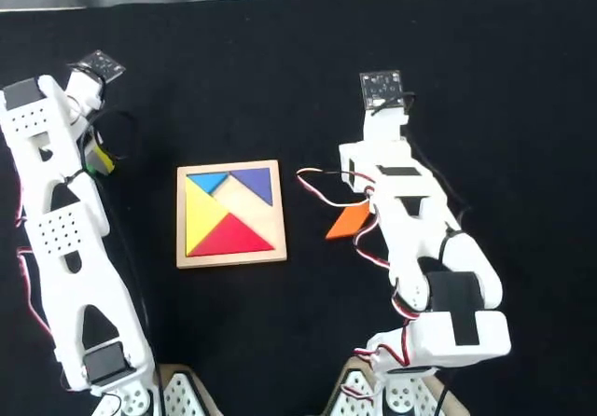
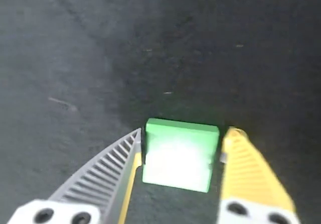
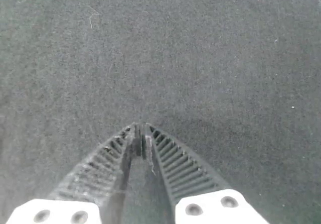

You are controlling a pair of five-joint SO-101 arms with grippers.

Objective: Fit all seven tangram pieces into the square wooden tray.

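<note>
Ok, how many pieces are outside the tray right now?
2: green piece between the left gripper's open fingers, orange piece right of the tray. Another may be hidden.

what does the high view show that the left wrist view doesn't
High view adds: the wooden tray with four pieces in it, and an orange piece on the black cloth beside the right arm. Left wrist view adds: the green piece is a square block between the left gripper's fingers. Both: the green piece and the black cloth.
</note>
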